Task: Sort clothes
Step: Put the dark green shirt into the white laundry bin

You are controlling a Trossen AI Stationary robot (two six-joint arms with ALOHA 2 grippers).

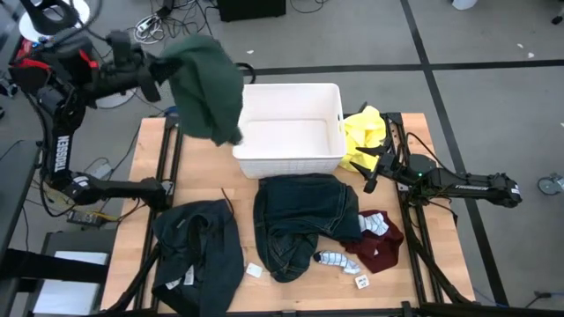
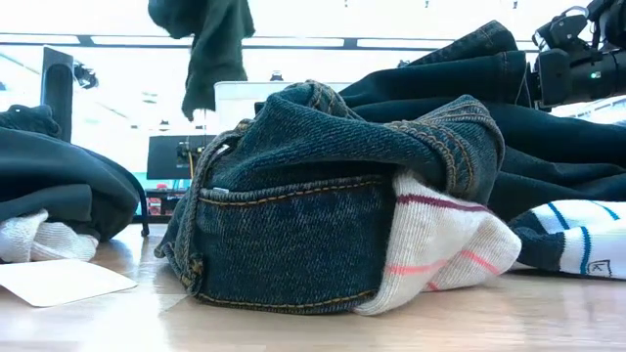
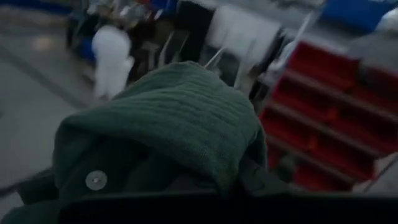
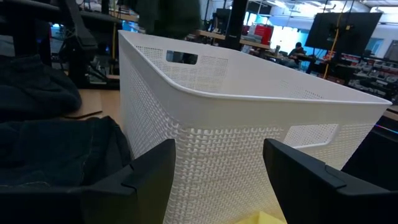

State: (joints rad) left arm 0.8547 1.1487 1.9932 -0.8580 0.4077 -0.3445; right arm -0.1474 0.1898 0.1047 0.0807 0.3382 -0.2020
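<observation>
My left gripper (image 1: 161, 72) is raised above the table's far left corner, shut on a dark green garment (image 1: 209, 86) that also shows hanging in the low view (image 2: 210, 49). My right gripper (image 1: 368, 169) is open and empty, level by the white bin's (image 1: 291, 158) near right corner, its fingers facing the bin wall (image 4: 249, 137). A yellow garment (image 1: 364, 132) lies right of the bin. Dark navy jeans (image 1: 304, 220) lie bunched at mid-table. Another dark garment (image 1: 198, 255) lies at the near left. A maroon garment (image 1: 381, 248) and striped socks (image 1: 333, 259) lie at the near right. My left gripper holds the dark green garment by a bunched upper part (image 3: 180, 118); the cloth drapes over the fingers and hides the place of contact. The garment (image 1: 216, 123) is lifted clear and hangs slack below the gripper, beside the bin's far left corner.
The white bin stands at the table's far middle. Small white tags (image 1: 254, 271) lie near the front edge. Bare wood shows at the left, between the bin and the dark garment. Red shelves and room clutter lie beyond the table.
</observation>
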